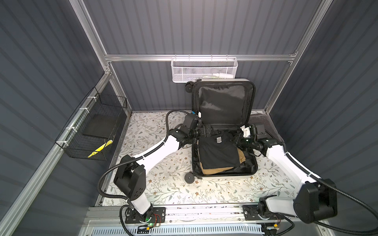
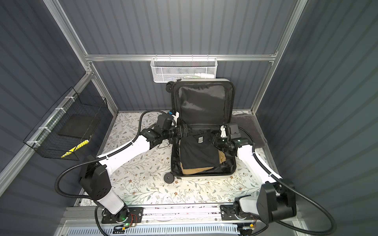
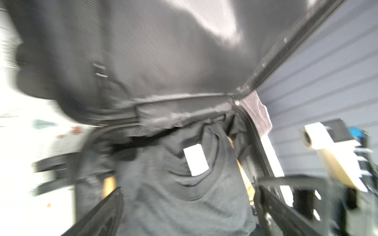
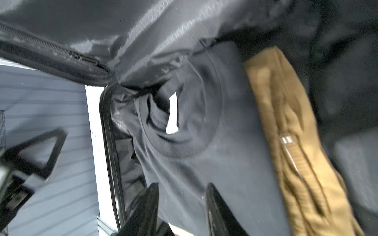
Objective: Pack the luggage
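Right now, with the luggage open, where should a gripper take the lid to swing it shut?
Likely the lid by its right side rim, high up, from the right with the right gripper. The lid stands upright, lining toward the arms; that rim is bare, while a wheel sits at its upper left and the white mesh basket crowds the top edge.

Our left arm [image 1: 163, 147] and right arm [image 1: 280, 159] have white shells, black joints, black ribbed cables [image 1: 167, 124] and black base plates [image 1: 159, 213].

White mesh basket [image 1: 204, 70] on back rail; black wire basket [image 1: 86, 147] on side rail.
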